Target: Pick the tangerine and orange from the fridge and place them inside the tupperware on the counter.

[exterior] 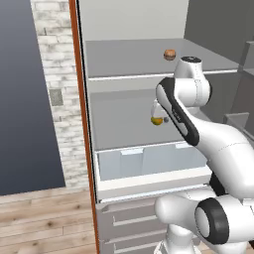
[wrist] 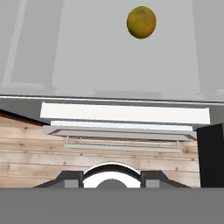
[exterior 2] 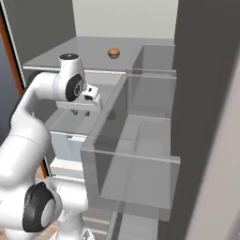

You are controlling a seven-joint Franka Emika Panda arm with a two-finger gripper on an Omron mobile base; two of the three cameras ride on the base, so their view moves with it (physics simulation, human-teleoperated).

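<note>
Kitchen, fridge (exterior: 129, 64) open, pale grey inside. Orange fruit (wrist: 141, 22) lies on middle fridge shelf (exterior: 124, 124), apart from gripper, nothing touching it; whether orange or tangerine cannot tell. Second small brownish fruit (exterior: 169, 54) on upper fridge shelf (exterior: 124, 57), toward back. Gripper (exterior 2: 80, 112) hangs over middle shelf, jaws open, nothing held. Translucent crisper drawer (exterior: 149, 161) just below middle shelf. Wood floor (exterior: 44, 221) beside fridge.
</note>
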